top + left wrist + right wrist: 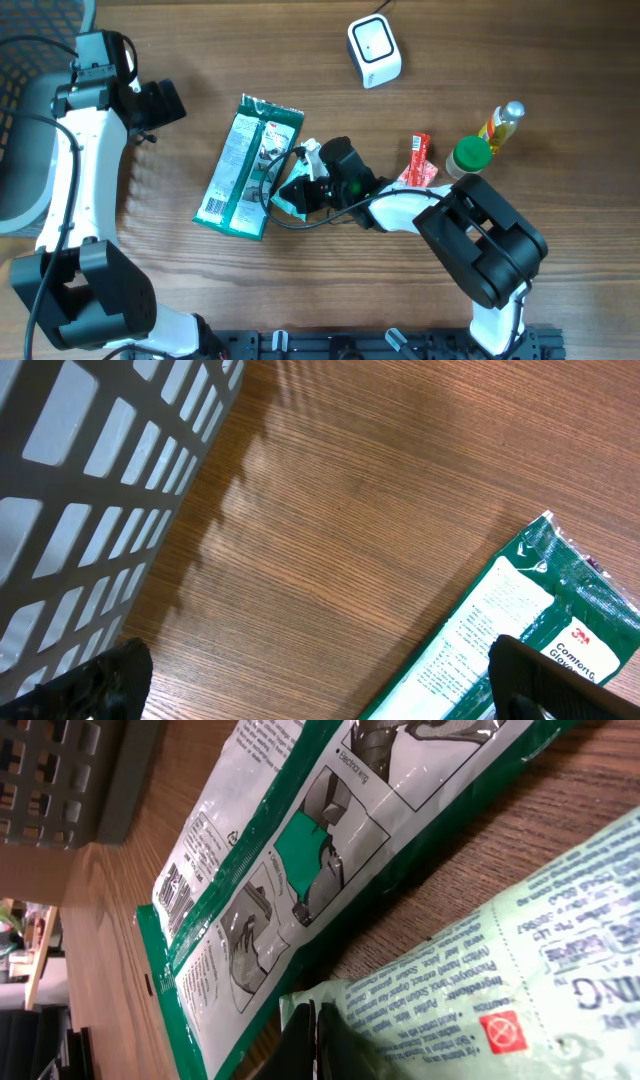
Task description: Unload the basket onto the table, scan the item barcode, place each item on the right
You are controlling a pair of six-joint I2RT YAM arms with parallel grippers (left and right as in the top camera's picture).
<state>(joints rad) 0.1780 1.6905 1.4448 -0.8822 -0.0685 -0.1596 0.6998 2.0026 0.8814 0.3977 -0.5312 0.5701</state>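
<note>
Right wrist: right hand [313, 1032] pinches just the packet [480, 970] edge, so it may slip; left hand [320, 695] spread wide, empty.

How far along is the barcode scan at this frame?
Done: the right gripper is shut on the edge of the pale green packet. In hand: that packet is beside the glove pack, well short of the white scanner. Left: carry it over and show its barcode. The left gripper is open, holding nothing.
</note>
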